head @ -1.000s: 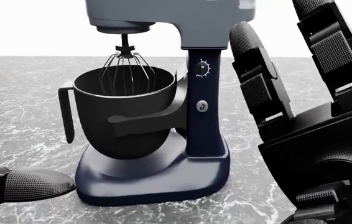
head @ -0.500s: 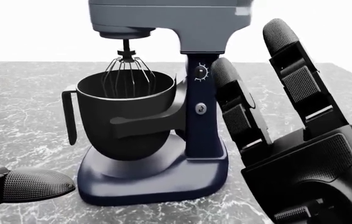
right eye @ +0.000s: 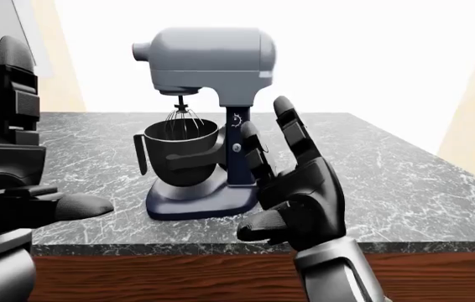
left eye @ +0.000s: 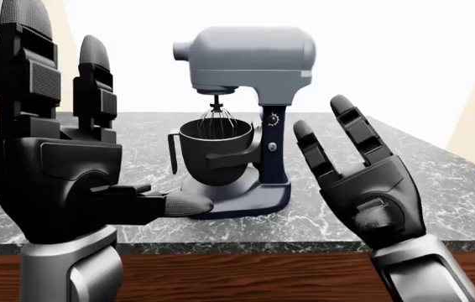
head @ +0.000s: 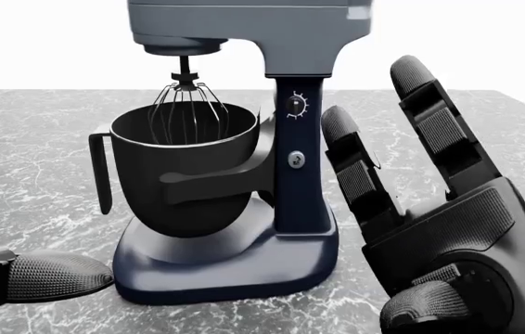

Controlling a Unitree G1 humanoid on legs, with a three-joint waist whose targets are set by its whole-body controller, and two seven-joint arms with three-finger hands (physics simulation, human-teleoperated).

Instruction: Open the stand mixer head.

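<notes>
While the stand mixer (left eye: 241, 119) stands in the middle of the marble counter (left eye: 439, 189), with its grey head (left eye: 246, 60) still down over the black bowl (left eye: 214, 150), you have both hands raised before it and neither one touches it. Its place near the counter edge lets you reach it from both sides, I think. The whisk (head: 186, 104) hangs inside the bowl, so the head is not opened yet. Your left hand (left eye: 61, 157) is at the left of the left-eye view, fingers spread and upright, holding nothing. Your right hand (head: 439, 229) is just beside the mixer column, at its right in the head view, also with fingers apart and empty; probably it waits there to go up under the head. Compared with one second ago, the right hand sits lower in the head view, its thumb now shows at the bottom, and the mixer itself did not move
</notes>
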